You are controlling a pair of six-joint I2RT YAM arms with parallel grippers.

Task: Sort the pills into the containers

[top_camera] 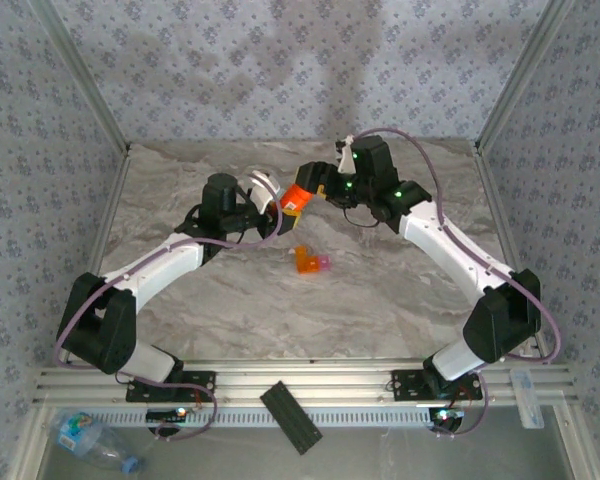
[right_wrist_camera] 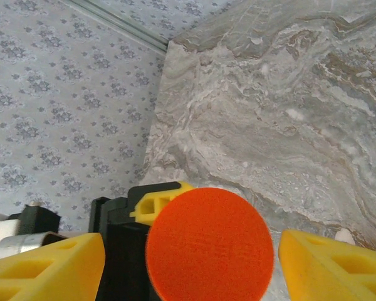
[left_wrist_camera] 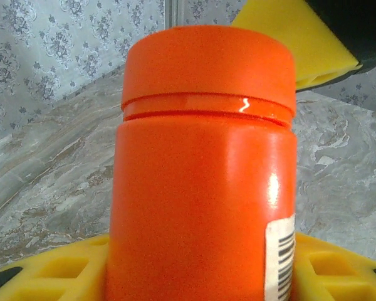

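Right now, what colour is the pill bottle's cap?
Orange. The cap of the pill bottle shows best in the left wrist view.

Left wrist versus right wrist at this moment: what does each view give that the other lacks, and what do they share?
Left wrist: the pill bottle from the side, with its barcode label and the groove under the cap, gripped by the left end effector. Right wrist: the cap's round top face-on, with the right end effector open, one finger on each side. Shared: the pill bottle, the marbled table and the patterned wall.
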